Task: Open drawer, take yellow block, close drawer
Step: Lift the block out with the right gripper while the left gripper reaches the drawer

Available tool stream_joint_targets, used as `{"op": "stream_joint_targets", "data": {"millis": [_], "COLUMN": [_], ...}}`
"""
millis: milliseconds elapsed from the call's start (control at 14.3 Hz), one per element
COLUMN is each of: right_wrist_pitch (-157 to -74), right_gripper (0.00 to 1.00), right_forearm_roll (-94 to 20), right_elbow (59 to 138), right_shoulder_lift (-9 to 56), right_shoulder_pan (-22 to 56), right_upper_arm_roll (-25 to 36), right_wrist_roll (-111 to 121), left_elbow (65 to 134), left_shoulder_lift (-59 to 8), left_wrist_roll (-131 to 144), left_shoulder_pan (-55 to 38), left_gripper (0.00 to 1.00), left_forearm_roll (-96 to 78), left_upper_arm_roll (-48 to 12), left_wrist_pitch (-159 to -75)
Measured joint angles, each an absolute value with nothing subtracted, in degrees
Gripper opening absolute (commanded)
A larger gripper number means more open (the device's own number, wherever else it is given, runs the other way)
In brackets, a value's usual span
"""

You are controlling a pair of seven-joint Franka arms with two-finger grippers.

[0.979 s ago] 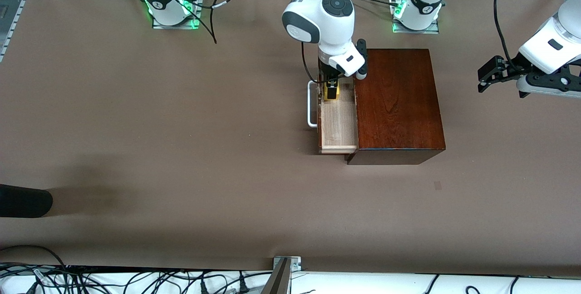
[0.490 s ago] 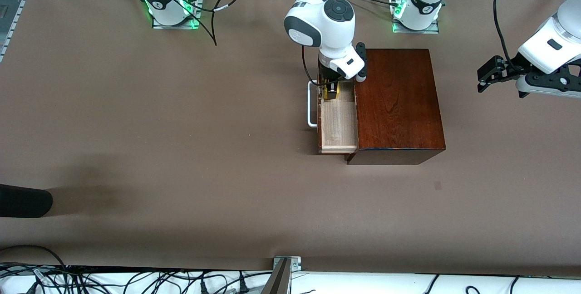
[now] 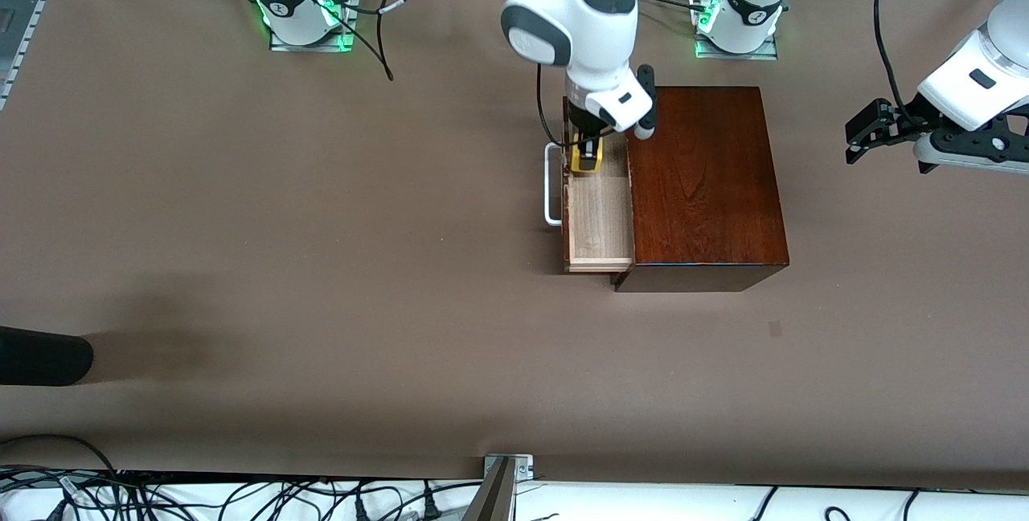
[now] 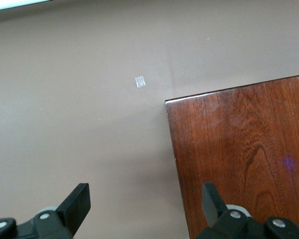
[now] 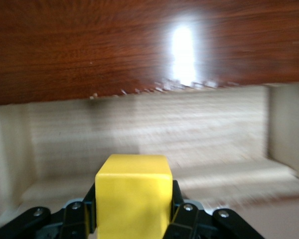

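The drawer [image 3: 599,219] stands pulled out of the mahogany box [image 3: 703,175], its pale wood floor showing and its white bar handle [image 3: 551,183] toward the right arm's end of the table. My right gripper [image 3: 587,157] is over the drawer's end nearest the robots' bases, shut on the yellow block [image 3: 587,161]. In the right wrist view the yellow block [image 5: 133,194] sits squeezed between the black fingers [image 5: 182,209], with the drawer floor [image 5: 229,149] below it. My left gripper [image 3: 856,139] waits open in the air off the box's side toward the left arm's end, as the left wrist view shows beside the box [image 4: 244,149].
A dark rounded object [image 3: 40,356] pokes in at the table's edge at the right arm's end, nearer the camera. A small tape mark [image 3: 775,329] lies on the brown table nearer the camera than the box. Cables run along the front edge.
My right gripper has shut on the yellow block, and the right arm has risen a little with it. The left arm has not moved.
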State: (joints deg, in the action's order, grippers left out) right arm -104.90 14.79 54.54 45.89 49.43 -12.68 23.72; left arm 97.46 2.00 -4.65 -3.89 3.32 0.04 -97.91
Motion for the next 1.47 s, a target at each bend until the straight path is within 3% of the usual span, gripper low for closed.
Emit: {"op": "stream_joint_targets", "data": {"millis": [280, 629, 979, 1259, 1469], "right_wrist_pitch": [-95.9, -87.5, -85.1, -91.8, -94.6], "right_gripper": [0.00, 0.00, 0.00, 0.00, 0.00], "right_forearm_roll": [9.4, 4.2, 1.5, -2.1, -3.8], "right_elbow": [50.3, 50.2, 51.5, 66.7, 78.9], "right_shoulder_lift": [38.5, 32.9, 32.6, 25.4, 20.2], "right_shoulder_pan": [43.5, 27.1, 14.6, 13.3, 13.0], "right_upper_arm_roll": [-12.1, -11.7, -10.4, -3.1, 1.6], "right_wrist_roll": [23.6, 24.1, 24.8, 23.9, 20.6], "left_elbow": [97.4, 96.9, 91.6, 90.1, 89.8], "left_shoulder_lift": [2.0, 1.9, -1.7, -7.0, -11.6], "left_wrist_roll": [-4.6, -4.7, -4.6, -4.1, -4.2], "left_shoulder_pan": [-3.9, -4.0, -4.4, -5.4, -7.5], "left_gripper": [1.00, 1.00, 1.00, 1.00, 1.00], "left_forearm_roll": [3.3, 3.3, 3.2, 0.2, -11.5], "left_upper_arm_roll": [0.0, -0.6, -10.5, -19.5, -21.4], "left_wrist_pitch": [-97.9, -97.7, -91.9, -91.6, -91.6]}}
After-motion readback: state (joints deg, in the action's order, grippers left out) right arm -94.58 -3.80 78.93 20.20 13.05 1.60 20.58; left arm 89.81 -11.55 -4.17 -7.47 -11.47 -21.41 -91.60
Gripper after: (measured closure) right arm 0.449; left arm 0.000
